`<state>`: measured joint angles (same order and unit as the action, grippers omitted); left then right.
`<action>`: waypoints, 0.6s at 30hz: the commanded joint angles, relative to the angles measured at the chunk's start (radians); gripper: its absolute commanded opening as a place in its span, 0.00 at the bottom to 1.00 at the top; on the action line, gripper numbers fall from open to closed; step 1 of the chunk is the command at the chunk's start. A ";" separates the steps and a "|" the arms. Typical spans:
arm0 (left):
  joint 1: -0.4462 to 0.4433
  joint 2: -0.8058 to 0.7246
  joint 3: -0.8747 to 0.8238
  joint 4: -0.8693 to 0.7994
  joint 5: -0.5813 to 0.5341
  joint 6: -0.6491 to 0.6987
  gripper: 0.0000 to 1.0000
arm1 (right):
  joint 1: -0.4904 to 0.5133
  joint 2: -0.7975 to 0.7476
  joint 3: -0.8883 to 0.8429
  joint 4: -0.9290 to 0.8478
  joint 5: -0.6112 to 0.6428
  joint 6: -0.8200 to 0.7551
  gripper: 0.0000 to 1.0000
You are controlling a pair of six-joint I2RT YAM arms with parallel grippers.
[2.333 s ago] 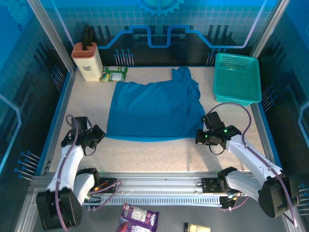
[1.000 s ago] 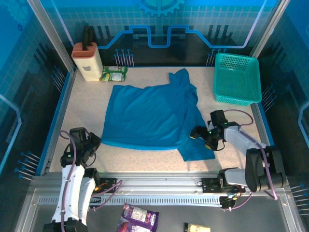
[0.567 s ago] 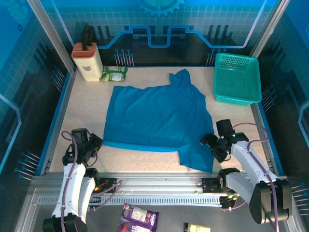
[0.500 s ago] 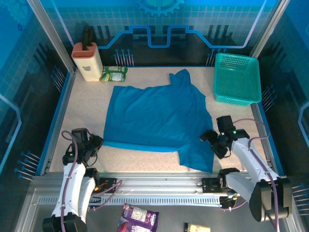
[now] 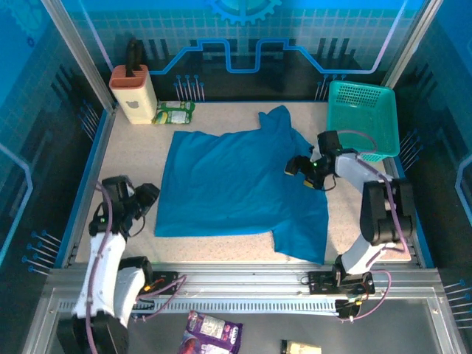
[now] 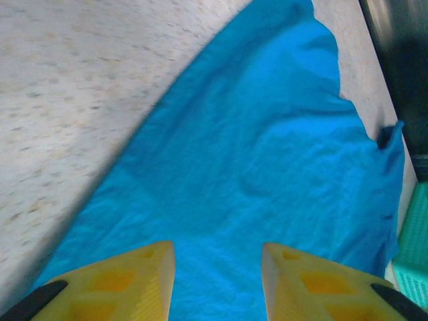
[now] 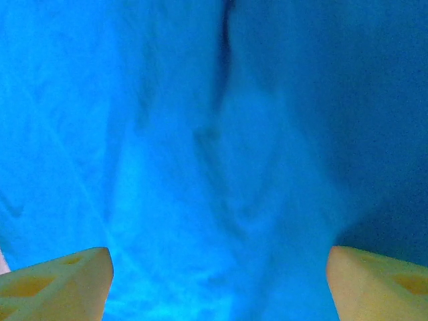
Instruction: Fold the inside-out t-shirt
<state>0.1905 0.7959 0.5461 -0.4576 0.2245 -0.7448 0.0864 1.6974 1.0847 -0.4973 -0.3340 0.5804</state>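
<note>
The inside-out t-shirt (image 5: 236, 184) lies spread flat on the speckled table, blue with no print, one flap reaching toward the near edge at the right (image 5: 302, 236). My left gripper (image 5: 147, 198) sits at the shirt's near-left corner. In the left wrist view its yellow fingers (image 6: 144, 277) stand apart over the t-shirt (image 6: 267, 154), the left gripper (image 6: 217, 251) open with nothing pinched. My right gripper (image 5: 296, 166) hovers over the shirt's right side, beside the basket. Its fingers stand wide over the t-shirt (image 7: 200, 134), and the right gripper (image 7: 219, 257) is open.
A teal mesh basket (image 5: 363, 118) stands at the far right corner. A cream holder with a black handle (image 5: 133, 92) and a green packet (image 5: 174, 113) sit at the far left. Blue rails edge the table; bare tabletop (image 5: 133, 155) lies left of the shirt.
The left gripper has opened at the shirt's near-left corner. The right arm has swung from the near right away toward the basket, over the shirt's right side, its jaws opening wide.
</note>
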 commanded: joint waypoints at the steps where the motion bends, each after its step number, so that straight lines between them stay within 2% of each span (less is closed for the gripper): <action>1: -0.058 0.219 0.105 0.162 0.132 0.094 0.37 | -0.022 0.096 0.140 0.029 -0.033 -0.104 0.84; 6: -0.190 0.630 0.405 0.144 0.074 0.237 0.32 | -0.045 0.266 0.346 0.042 -0.068 -0.116 0.84; 10: -0.201 0.875 0.650 0.152 0.015 0.277 0.28 | -0.050 0.386 0.523 0.005 -0.039 -0.138 0.84; 18: -0.194 1.304 1.166 0.001 -0.119 0.370 0.15 | -0.054 0.582 0.826 -0.098 -0.016 -0.183 0.83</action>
<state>-0.0113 2.0075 1.6028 -0.3641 0.1692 -0.4419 0.0444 2.2272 1.8317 -0.5243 -0.3557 0.4343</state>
